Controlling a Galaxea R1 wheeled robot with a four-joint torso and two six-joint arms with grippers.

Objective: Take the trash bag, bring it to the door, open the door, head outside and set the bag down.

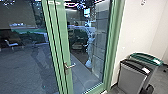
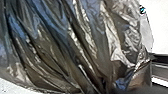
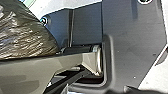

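Observation:
A green-framed glass door (image 1: pixel 56 37) fills the middle of the head view, with a metal lever handle (image 1: pixel 69 66) on its upright; it looks closed. Large and close in the left wrist view is the dark, shiny trash bag (image 2: pixel 62 47), its folds drawn together towards the lower middle. Part of the same bag (image 3: pixel 22 30) appears in the right wrist view, beyond the robot's own jointed bar. What grips the bag is hidden, and the fingers of both grippers cannot be made out.
To the right of the door, by a white wall (image 1: pixel 135 30), stand two grey bins, one with a black lid (image 1: pixel 135 66) and one with a green lid (image 1: pixel 146 58). An indoor floor (image 1: pixel 22 67) shows through the glass, with reflections over it.

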